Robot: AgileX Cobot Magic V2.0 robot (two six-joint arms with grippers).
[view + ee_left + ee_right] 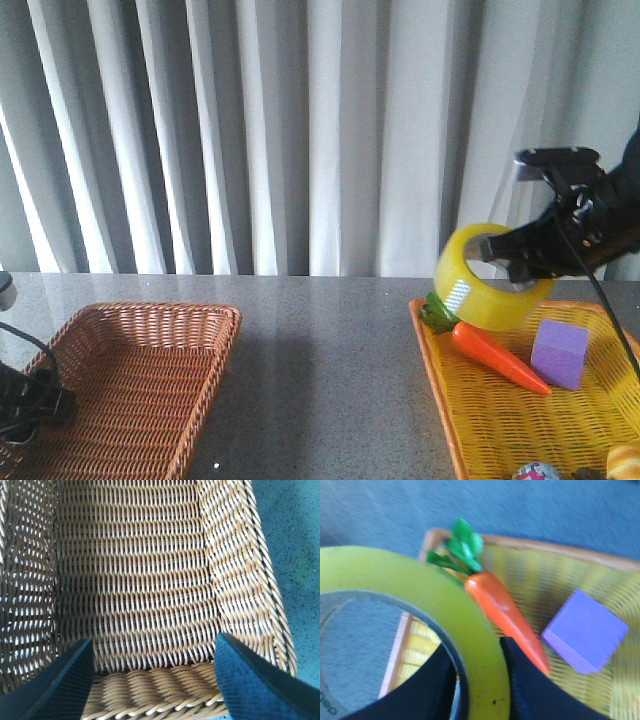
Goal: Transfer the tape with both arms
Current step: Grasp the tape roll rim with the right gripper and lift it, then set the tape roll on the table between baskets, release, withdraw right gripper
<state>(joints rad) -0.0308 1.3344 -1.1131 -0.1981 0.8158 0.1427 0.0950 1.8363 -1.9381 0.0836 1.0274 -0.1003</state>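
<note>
Long grey-and-white curtains (pixel 250 130) hang in soft folds behind a speckled grey table (pixel 330 370) that has a dull stone-like sheen. On its left side sits a brown wicker basket (pixel 140 385), rectangular, tightly woven in ribbed rows; the left wrist view shows nothing lying on the part of its floor that is in sight. The left gripper (pixel 155 680) hangs over the near rim of that basket, its two dark ridged fingers (pixel 250 680) spread wide apart with only weave between them. On the right side is a yellow wicker basket (pixel 480 420) with a ribbed woven floor and an orange rim. In it lie a glossy orange toy carrot (pixel 498 357) with green leaves and a matte purple cube (pixel 560 352), the two near each other; small rounded items peek in at the basket's near edge, too cropped to name. The tape (pixel 490 280), a wide glossy ring of translucent yellow with a white printed core, is off the yellow basket, raised and tilted above its far left corner. The right gripper (pixel 477 680) pinches the roll's wall, one black finger inside the ring and one outside
</note>
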